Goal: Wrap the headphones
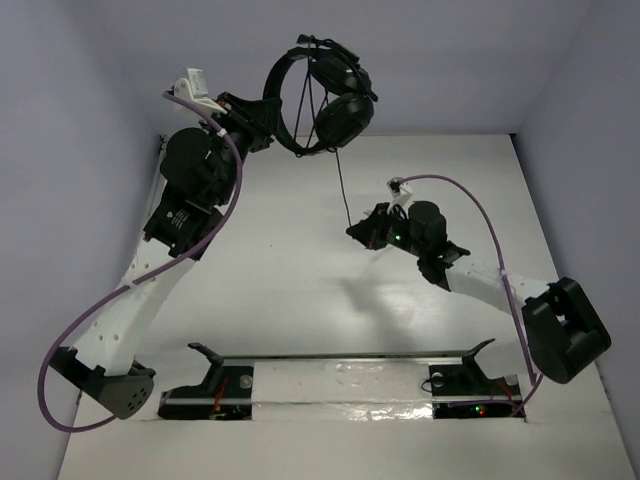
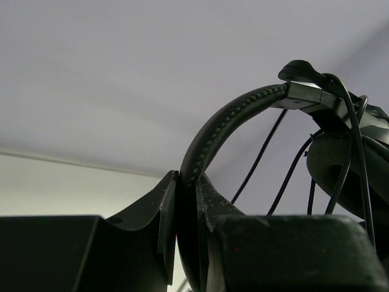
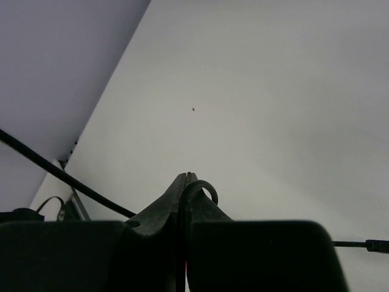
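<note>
Worktop (image 1: 290, 290): white and bare around the arms, which are bolted at its near edge.
Right pincer (image 1: 357, 232): low over the middle of the worktop, right of centre. Its fingers are pressed together on the thin black cable (image 1: 340, 180). In the right wrist view a small loop of cable (image 3: 205, 186) curls over the closed tips (image 3: 185, 177).
Cable: runs straight up from the right pincer to the headphones (image 1: 345, 118), clear of the worktop. Further strands hang across the gap inside the headband (image 2: 231, 115). In the right wrist view another stretch crosses at lower left, and a thin lead with a thicker tip (image 3: 377, 245) lies at the right edge.
Left pincer (image 1: 268, 122): raised high at the far left, closed tight on the headband, one finger on each side of it (image 2: 187, 182).
Headphones: held in the air in front of the far wall (image 1: 450, 60). The headband arches to the right from the left pincer, and the ear cups (image 1: 348, 100) sit close together at its right end.
</note>
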### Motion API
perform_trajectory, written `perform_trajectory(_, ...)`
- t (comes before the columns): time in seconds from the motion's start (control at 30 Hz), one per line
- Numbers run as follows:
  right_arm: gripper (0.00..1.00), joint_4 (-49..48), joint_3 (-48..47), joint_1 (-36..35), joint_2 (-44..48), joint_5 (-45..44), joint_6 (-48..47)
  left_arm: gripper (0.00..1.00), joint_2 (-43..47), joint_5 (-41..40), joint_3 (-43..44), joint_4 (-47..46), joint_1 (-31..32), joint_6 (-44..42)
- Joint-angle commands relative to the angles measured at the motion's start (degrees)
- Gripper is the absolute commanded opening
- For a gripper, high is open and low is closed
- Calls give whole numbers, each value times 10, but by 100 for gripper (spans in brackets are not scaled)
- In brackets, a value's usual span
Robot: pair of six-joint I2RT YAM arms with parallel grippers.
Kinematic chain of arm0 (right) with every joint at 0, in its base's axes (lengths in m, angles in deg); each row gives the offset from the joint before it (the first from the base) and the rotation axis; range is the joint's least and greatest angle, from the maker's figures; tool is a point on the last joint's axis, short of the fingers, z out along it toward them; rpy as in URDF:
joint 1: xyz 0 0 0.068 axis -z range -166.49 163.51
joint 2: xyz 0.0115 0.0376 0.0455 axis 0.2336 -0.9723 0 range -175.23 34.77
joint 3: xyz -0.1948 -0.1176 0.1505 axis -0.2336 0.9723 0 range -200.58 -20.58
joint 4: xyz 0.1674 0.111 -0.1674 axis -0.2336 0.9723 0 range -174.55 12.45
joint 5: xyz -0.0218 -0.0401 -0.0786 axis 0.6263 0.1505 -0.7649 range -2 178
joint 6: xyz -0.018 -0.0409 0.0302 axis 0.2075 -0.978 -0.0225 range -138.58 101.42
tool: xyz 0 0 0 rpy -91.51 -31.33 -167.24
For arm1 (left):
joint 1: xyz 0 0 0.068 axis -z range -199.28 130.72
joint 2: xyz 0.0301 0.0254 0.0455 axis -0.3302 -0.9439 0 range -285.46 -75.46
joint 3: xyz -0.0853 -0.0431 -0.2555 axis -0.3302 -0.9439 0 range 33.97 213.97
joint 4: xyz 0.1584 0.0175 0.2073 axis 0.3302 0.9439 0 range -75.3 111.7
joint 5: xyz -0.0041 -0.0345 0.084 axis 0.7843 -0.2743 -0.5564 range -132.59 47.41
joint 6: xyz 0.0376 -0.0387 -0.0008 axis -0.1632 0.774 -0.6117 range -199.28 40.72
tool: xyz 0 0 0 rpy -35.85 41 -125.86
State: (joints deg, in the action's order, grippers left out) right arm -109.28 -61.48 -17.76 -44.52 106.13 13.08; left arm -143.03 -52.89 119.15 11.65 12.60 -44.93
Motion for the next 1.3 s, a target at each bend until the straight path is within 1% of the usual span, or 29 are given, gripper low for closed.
perform_trajectory(0.0,0,-66,37,-8,38,-44,41,0,21,-83,-18,-132,-29,48)
perform_trajectory(0.07,0,-66,50,-26,59,-49,37,0,24,-85,-27,-139,-55,70)
perform_trajectory(0.17,0,-66,82,-40,94,-85,43,0,17,-111,-18,-125,-95,82)
perform_trajectory(0.23,0,-69,102,-56,108,-106,52,0,10,-104,-9,-115,-125,103)
perform_trajectory(0.3,0,-49,101,-82,107,-119,41,0,1,-110,-4,-110,-132,110)
perform_trajectory(0.37,0,-24,76,-105,92,-119,26,0,-12,-121,-5,-107,-132,119)
perform_trajectory(0.4,0,-9,69,-137,87,-128,13,0,-15,-129,-13,-109,-132,121)
perform_trajectory(0.43,0,-3,64,-150,88,-149,10,0,-19,-133,-17,-110,-132,121)
perform_trajectory(0.5,0,17,58,-180,91,-158,6,0,-30,-165,-27,-108,-132,121)
perform_trajectory(0.57,0,31,56,-207,108,-179,5,0,-45,-192,-29,-105,-132,101)
perform_trajectory(0.6,0,48,56,-222,115,-202,5,0,-52,-216,-24,-100,-132,97)
perform_trajectory(0.63,0,57,56,-255,121,-237,5,0,-59,-225,-22,-97,-132,93)
perform_trajectory(0.73,0,83,62,-303,155,-308,13,0,-79,-258,-17,-98,-132,64)
perform_trajectory(0.77,0,88,64,-334,169,-325,16,0,-93,-269,-13,-93,-132,54)
perform_trajectory(0.83,0,112,56,-356,172,-350,17,0,-107,-291,-2,-85,-132,32)
perform_trajectory(0.87,0,124,47,-379,170,-360,16,0,-116,-299,-2,-85,-132,23)
perform_trajectory(0.97,0,172,7,-422,163,-409,-5,0,-125,-321,-25,-96,-126,-8)
perform_trajectory(1.0,0,201,-17,-432,164,-431,-16,0,-127,-340,-38,-100,-119,-31)
perform_trajectory(1.03,0,218,-31,-442,166,-442,-21,0,-129,-348,-44,-100,-119,-31)
perform_trajectory(1.13,0,274,-78,-476,184,-477,-46,0,-136,-371,-71,-111,-119,-74)
perform_trajectory(1.27,0,297,-106,-476,205,-471,-69,0,-129,-383,-94,-127,-119,-104)
